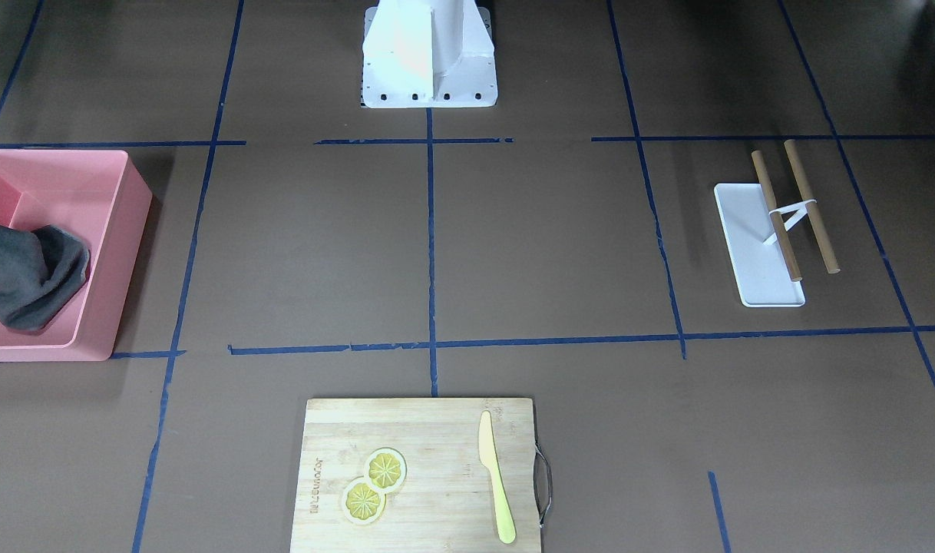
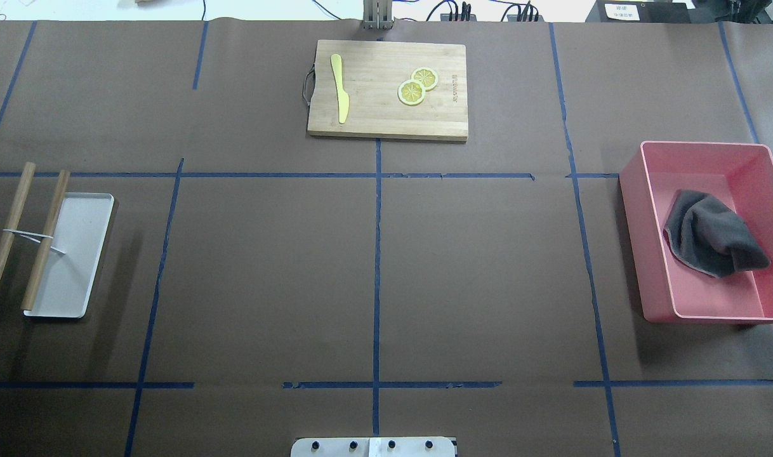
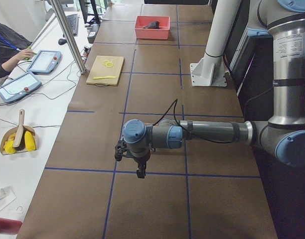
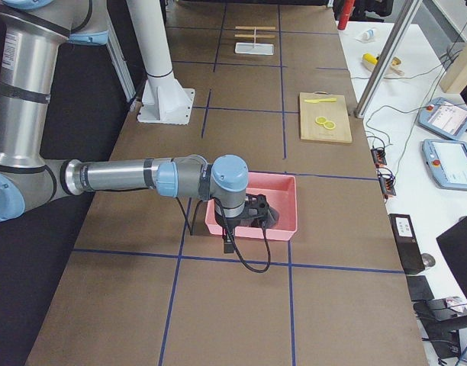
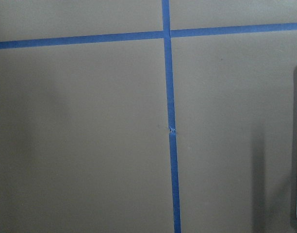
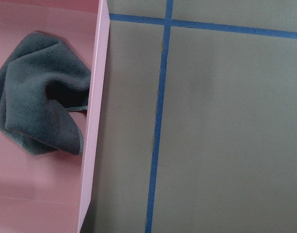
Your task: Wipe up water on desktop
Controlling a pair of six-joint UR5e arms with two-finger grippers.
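So: the worktop [image 2: 475, 266] is the brown sheet marked off w/ blue tape [image 2: 377, 266], spanning the whole rig. We judge it stiff, flat and matte, likely a bit grippy under a rag. It's nothing to take hold of, only to rub across. We can't spot any water on it in any view; no sheen or dark patch shows.

What we'd take hold of is the cloth [image 2: 710, 244], a grey rag lying crumpled inside the pink bin [image 2: 631, 222] on the robot's right. It looks soft, light and limp, prob. non-slip. Best pinch point, we reckon, is the raised fold on top, well off the bin walls.

Right arm: forearm stretched level over the worktop, wrist turned down, right gripper [image 4: 228, 245] hanging at the bin's near side. Its cam looks down on the bin wall, w/ cloth on one side and bare worktop on the other. It holds nothing that we can see; open or closed, we can't tell.

Left arm: same pose, level forearm w/ left gripper [image 3: 140, 173] pointing down over a tape crossing near the white tray [image 2: 75, 254]. Again we can't tell its jaw state.
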